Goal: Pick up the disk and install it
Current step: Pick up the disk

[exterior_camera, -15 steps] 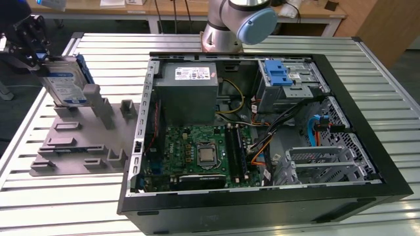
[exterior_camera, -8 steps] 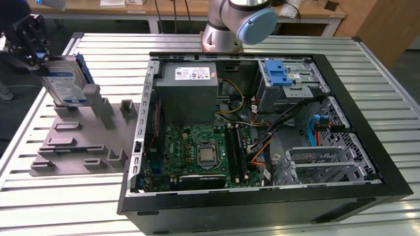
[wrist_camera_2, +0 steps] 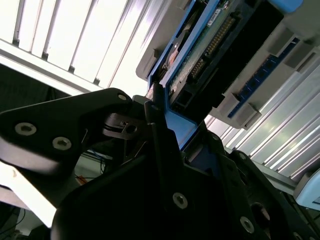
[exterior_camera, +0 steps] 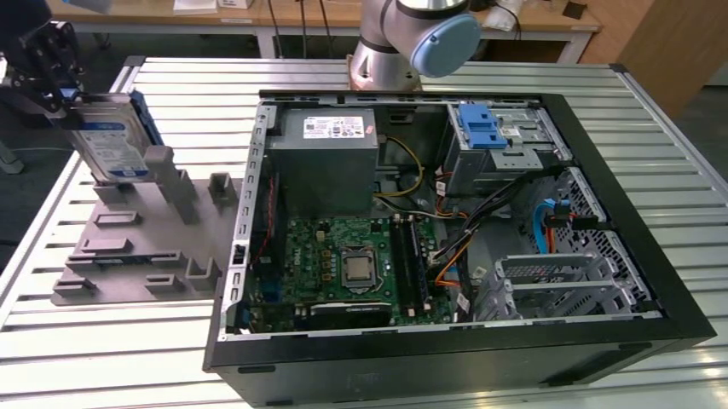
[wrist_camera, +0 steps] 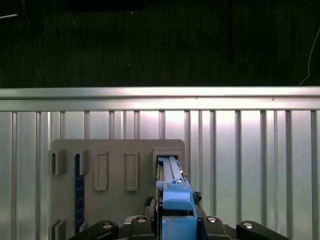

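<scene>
being clamped at its top edge by the pincer point(exterior_camera: 60, 89), the disk point(exterior_camera: 114, 141) is seen tilted, silver-grey with a white-and-blue label and blue frame, its lower end at the grey holder point(exterior_camera: 136, 247) on the bench point(exterior_camera: 102, 349); an open computer case point(exterior_camera: 455, 358) is set beside.

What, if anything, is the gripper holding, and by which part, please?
The gripper holds the disk by the upper end of its blue carrier frame.
</scene>
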Robot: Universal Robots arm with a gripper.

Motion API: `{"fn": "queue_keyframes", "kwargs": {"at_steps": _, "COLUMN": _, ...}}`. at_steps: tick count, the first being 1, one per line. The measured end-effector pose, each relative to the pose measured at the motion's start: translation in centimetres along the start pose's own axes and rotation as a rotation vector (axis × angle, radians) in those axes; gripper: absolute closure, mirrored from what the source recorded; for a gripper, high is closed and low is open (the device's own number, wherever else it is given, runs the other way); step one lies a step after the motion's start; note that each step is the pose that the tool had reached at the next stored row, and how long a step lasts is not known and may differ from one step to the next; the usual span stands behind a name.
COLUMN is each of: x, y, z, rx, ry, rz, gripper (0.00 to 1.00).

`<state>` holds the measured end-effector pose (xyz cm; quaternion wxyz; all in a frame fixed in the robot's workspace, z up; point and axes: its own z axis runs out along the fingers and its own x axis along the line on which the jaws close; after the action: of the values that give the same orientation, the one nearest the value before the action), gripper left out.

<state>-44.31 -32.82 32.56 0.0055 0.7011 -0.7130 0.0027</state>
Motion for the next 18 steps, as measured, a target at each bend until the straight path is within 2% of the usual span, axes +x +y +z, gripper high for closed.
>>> {"fn": "queue_keyframes", "kwargs": {"at_steps": 18, "x": 0.01, "y": 0.00, "z": -0.69, "rx": 0.0001, "ry": 0.0000, "rz": 0.000, "gripper": 0.64}}
